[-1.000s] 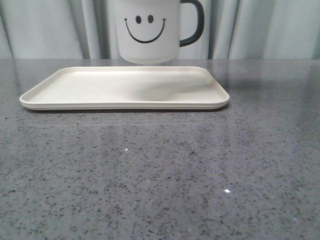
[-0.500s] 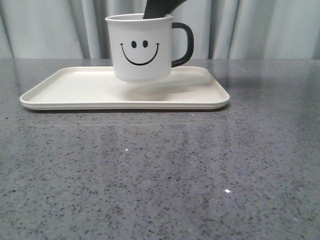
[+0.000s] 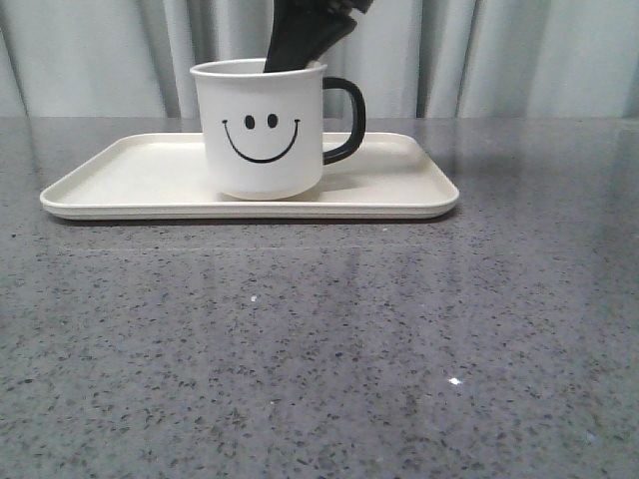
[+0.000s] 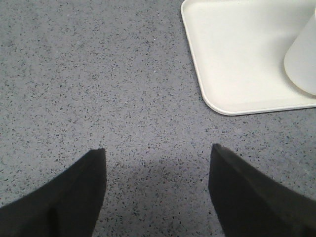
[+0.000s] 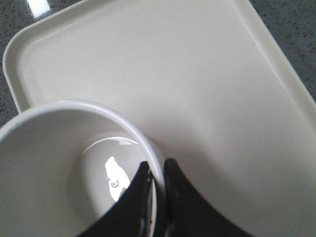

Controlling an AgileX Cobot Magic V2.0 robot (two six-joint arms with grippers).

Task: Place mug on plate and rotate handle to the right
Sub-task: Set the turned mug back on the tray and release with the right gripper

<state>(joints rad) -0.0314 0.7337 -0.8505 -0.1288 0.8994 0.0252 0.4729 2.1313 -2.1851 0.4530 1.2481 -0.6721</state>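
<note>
The right gripper (image 5: 157, 170) is closed on the rim of the mug (image 3: 260, 130), one finger inside the cup and the other outside, pinching the thin white wall between them. In the front view its dark body comes down from above and dips into the mouth of the mug at the back right of the rim.

The mug stands upright on the plate (image 3: 130, 185), its base resting on the flat surface a little right of the plate's middle. The black smiley face looks toward the camera, and the black handle (image 3: 344, 120) sticks out to the right. The inside of the mug, seen in the right wrist view, is plain white with a bright glint on the bottom.

The plate lies flat on the speckled grey table (image 3: 319, 349), long side across the view, with its low rim showing all the way round. Pale curtains (image 3: 529, 60) hang behind the table.

The left gripper (image 4: 157, 155) is spread wide with nothing between its two dark fingers. It hangs over bare table, apart from the plate; its own camera shows one rounded corner of the plate (image 4: 232, 74) and a slice of the mug's side (image 4: 302, 61) at the edge of the picture. The left gripper does not appear in the front view, so its height above the table cannot be told.
</note>
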